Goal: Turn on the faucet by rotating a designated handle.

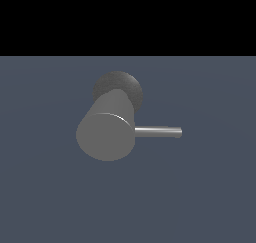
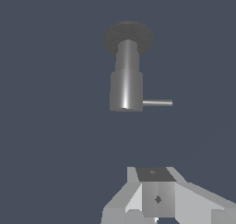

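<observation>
Flat blue-grey floor (image 1: pixel 210 197) under a black backdrop, nothing else in the scene. Faucet (image 1: pixel 106 132) sits mid-frame in the exterior view: thick matte cylinder, flat end face toward the camera, dark rounded base (image 1: pixel 125 84) behind it. Handle (image 1: pixel 158 132) is the thin shiny rod sticking out of the body toward the exterior view's right, roughly level.

Gripper (image 2: pixel 156 204) shows only in the wrist view, as white and grey housing at the frame edge, well apart from the faucet and touching nothing. Fingertips are in view there, closed together. Arm isn't visible in the exterior view at all.

My read: approach not started, handle not yet turned.

Risks:
- Rod is slim and smooth, so a push near the tip could slip off.
- Coming in off-line hits the fat body instead, which likely won't rotate anything.
- Pushing along the rod's axis rather than across it gives no torque.
</observation>
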Available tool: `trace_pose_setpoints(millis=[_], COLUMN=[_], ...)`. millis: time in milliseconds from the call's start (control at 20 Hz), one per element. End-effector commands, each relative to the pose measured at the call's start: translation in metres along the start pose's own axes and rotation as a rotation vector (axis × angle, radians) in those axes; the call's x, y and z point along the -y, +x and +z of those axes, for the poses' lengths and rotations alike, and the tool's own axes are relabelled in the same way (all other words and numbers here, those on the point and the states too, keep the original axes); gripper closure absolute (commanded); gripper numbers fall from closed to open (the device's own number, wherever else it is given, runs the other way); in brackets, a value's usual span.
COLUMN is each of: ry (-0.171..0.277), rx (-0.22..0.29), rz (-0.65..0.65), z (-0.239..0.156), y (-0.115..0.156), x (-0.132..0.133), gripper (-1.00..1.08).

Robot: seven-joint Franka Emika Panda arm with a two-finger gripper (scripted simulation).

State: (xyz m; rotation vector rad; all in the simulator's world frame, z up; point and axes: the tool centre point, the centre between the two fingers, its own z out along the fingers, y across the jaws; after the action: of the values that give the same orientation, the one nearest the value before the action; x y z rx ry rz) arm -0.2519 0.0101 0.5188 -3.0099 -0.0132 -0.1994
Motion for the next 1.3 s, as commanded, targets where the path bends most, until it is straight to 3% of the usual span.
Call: trace_pose_setpoints(millis=[0, 250, 1000, 1250], ry=[0.064, 0.235, 0.846, 1.009], rx=[-0.024, -0.090, -0.356, -0.431], rz=[-0.005, -0.015, 0.000, 0.026], z=[-0.004, -0.017, -0.069, -0.080], y=[0.001, 0.004, 0.019, 0.025], x=[0.000, -0.003, -0.040, -0.060], gripper=[1.08, 1.08, 1.08, 1.08])
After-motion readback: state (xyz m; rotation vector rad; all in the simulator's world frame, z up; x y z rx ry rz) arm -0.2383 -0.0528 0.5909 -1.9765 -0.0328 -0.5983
